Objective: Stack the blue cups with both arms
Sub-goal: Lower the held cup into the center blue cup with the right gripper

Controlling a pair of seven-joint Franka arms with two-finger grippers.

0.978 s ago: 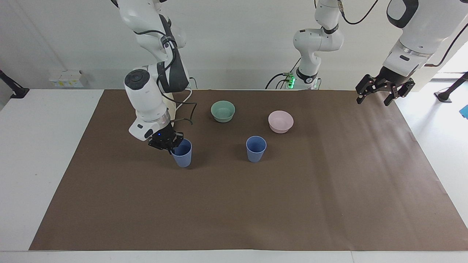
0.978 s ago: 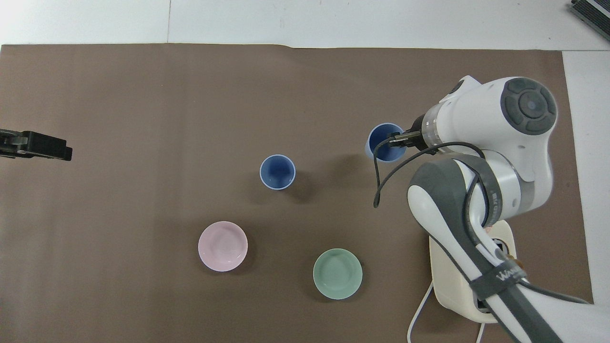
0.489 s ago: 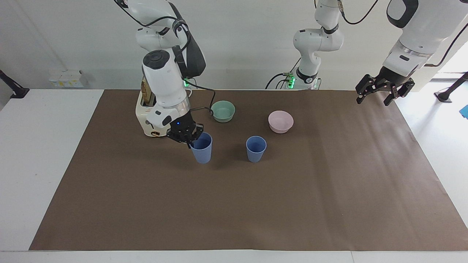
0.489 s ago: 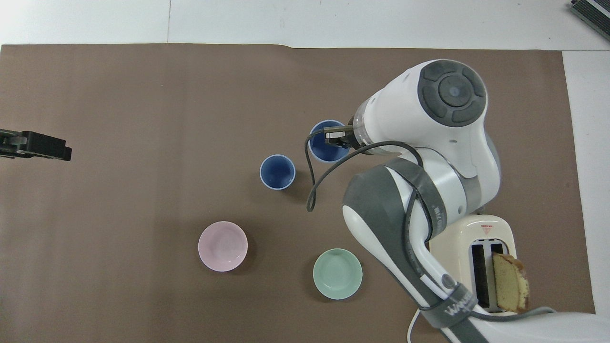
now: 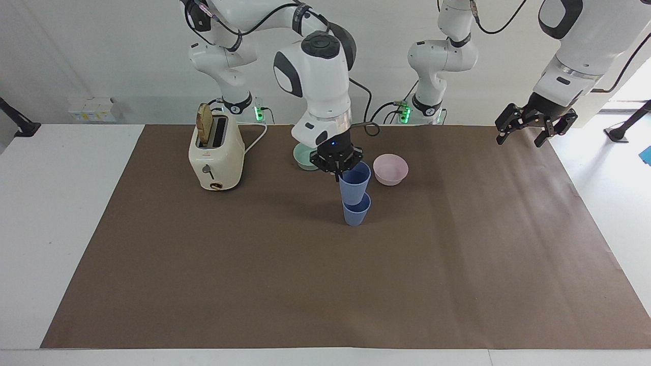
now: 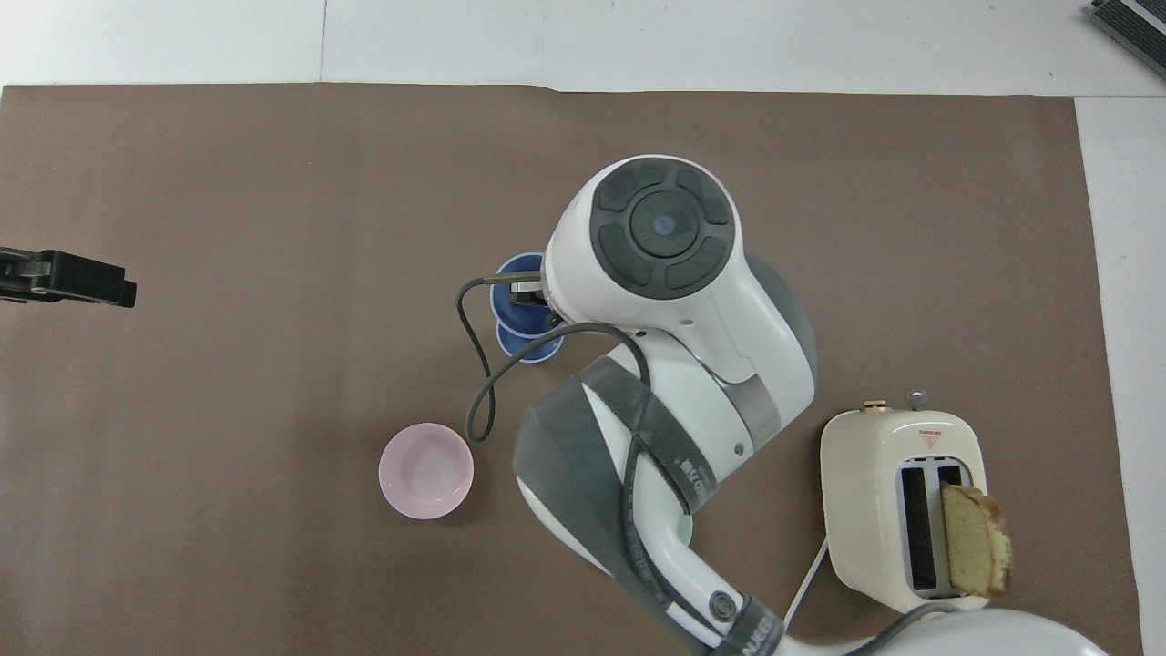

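My right gripper (image 5: 337, 168), pinched on the rim of one blue cup (image 5: 354, 180), hangs it directly over the second blue cup (image 5: 356, 212) at six o'clock, upright on the brown mat (image 5: 457, 264); my open left gripper (image 5: 531, 127) waits

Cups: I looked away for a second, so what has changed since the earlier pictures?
The right gripper, shut on one cup's rim, carried it toward the left arm's end of the table and now holds it raised over the other cup, not yet nested. The other cup, pink bowl and green bowl stayed put. The left gripper waits open, unmoved.
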